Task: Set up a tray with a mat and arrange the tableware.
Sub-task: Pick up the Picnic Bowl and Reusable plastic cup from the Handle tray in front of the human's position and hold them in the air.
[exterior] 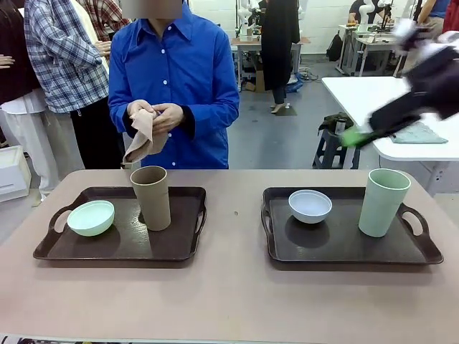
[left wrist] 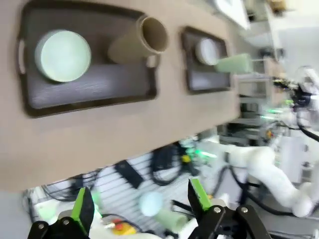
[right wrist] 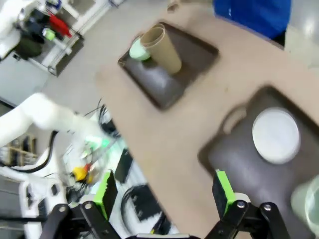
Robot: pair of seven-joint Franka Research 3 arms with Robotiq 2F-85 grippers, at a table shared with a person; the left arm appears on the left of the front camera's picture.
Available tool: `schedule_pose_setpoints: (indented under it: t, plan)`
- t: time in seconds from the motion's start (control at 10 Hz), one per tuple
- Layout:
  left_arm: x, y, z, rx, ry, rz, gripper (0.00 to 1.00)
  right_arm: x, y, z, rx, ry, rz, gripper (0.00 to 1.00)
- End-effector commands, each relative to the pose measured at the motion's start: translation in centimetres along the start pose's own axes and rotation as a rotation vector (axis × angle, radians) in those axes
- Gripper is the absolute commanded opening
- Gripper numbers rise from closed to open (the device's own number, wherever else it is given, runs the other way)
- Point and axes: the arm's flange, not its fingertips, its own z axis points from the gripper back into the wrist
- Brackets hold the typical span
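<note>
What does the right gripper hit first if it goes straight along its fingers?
Likely bare table, just short of the handle of the tray holding the white bowl. The right gripper is open, with nothing between its fingers. The view is blurred, so depth and exact line are unsure.

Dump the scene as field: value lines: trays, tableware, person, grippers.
left tray: mint bowl, brown tumbler upright beside it
right tray: white bowl, green tumbler upright
tray floors: bare
person: far side, beige cloth in both hands
left gripper: open, empty, raised
right gripper: open, empty, raised near right tray
</note>
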Motion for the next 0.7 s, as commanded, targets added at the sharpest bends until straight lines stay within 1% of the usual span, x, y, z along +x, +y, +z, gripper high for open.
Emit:
schedule_pose_setpoints:
  t: [0.0, 0.1, 0.2, 0.3, 0.4, 0.5, 0.6]
  plan:
    - [-1.9, -2.2, -1.7, 0.217, 0.051, 0.051, 1.0, 3.3, -1.2, -8.3, -0.023, -0.017, 0.109, 1.0]
    - [-1.9, -2.8, -1.8, 0.258, 0.121, 0.088, 1.0, 4.0, -0.9, -11.5, -0.005, 0.023, 0.137, 1.0]
    - [-1.2, -3.3, -1.9, 0.318, 0.142, 0.124, 1.0, 4.8, -1.2, -13.9, -0.015, 0.014, 0.124, 1.0]
    - [-0.4, -3.8, -2.5, 0.349, 0.138, 0.136, 1.0, 5.3, -1.9, -16.0, -0.017, 0.0, 0.116, 1.0]
    - [0.6, -4.4, -2.7, 0.378, 0.151, 0.141, 1.0, 6.0, -1.9, -17.9, -0.029, -0.014, 0.13, 1.0]
    - [1.2, -4.3, -3.3, 0.385, 0.171, 0.144, 1.0, 6.1, -1.9, -19.1, -0.058, -0.009, 0.162, 1.0]
    - [2.0, -4.1, -3.6, 0.39, 0.198, 0.145, 1.0, 6.4, -2.0, -19.8, -0.057, 0.004, 0.171, 1.0]
